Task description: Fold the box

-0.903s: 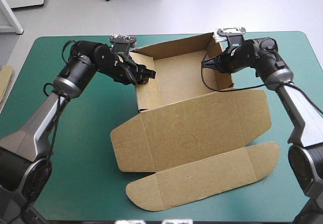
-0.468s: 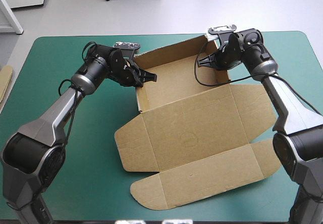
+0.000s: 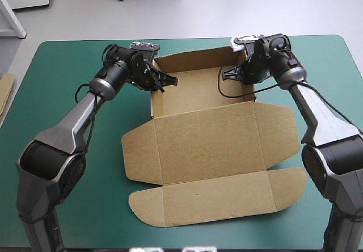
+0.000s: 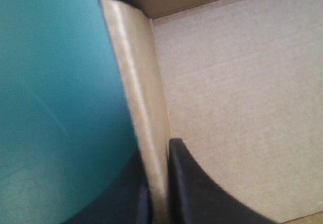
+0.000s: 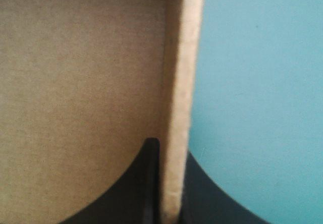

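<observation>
Teal-green cover spreads over the whole surface (image 3: pixel 68 150), and the brown box (image 3: pixel 210 144) lies across its middle and far half. The box stands as an open tray toward the far edge, its walls raised. Its lid lies flat on the near side, with the long front flap and the side flaps spread out on the cover.

Both arms reach in to the tray's side walls. The left end effector (image 3: pixel 165 82) pinches the tray's left wall close to the far left corner, one black finger inside the tray and one outside, the board all but filling the gap. The right end effector (image 3: pixel 229 73) grips the right wall in the same way.

Beyond the surface's left edge shows a pale strip of more board (image 3: pixel 5 90).
</observation>
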Robot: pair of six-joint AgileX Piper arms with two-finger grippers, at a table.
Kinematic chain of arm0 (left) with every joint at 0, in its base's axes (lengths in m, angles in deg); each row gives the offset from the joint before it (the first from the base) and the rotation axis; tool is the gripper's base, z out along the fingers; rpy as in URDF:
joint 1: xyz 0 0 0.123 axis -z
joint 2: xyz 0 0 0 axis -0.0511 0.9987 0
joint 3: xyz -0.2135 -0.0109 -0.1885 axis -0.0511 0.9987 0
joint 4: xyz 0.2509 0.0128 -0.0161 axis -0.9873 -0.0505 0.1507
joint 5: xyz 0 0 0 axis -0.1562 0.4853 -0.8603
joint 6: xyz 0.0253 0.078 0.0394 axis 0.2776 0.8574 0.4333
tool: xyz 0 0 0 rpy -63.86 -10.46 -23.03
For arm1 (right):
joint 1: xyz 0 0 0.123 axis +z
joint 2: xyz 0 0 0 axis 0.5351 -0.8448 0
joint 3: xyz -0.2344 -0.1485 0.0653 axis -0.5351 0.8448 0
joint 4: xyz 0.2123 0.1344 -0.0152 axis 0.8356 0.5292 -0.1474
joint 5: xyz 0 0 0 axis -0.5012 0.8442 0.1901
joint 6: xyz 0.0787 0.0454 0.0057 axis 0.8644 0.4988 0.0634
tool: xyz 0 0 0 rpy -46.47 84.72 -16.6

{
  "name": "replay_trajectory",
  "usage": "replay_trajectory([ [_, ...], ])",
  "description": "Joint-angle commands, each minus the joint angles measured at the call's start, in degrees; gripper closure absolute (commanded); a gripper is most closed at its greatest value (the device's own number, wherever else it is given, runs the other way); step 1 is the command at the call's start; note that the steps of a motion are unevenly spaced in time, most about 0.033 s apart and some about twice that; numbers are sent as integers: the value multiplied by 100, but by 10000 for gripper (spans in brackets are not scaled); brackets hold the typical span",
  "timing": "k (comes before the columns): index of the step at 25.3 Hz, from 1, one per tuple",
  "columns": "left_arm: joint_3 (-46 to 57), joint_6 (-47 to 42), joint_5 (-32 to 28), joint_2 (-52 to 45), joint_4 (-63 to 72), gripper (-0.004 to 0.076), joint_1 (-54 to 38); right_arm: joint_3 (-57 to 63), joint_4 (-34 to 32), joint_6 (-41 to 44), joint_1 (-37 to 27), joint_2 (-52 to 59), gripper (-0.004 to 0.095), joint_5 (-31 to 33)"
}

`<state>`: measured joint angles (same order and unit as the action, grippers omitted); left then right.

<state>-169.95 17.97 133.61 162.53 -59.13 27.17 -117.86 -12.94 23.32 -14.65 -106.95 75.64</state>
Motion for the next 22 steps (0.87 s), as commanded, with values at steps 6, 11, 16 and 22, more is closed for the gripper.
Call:
replay_trajectory([
  [6, -1072, 202, 57, 379, -136, 733, 151, -210, 746, -61, 122, -68, 904, -11],
  [11, -1130, 236, 117, 618, -288, 733, 151, -210, 746, -33, 122, -335, 904, 35],
  [16, -1130, 236, 132, 747, -288, 733, 151, -210, 746, -25, 122, -375, 905, -100],
  [22, -1226, 286, 285, 766, -288, 677, 151, -210, 619, -146, 122, -375, 851, -4],
])
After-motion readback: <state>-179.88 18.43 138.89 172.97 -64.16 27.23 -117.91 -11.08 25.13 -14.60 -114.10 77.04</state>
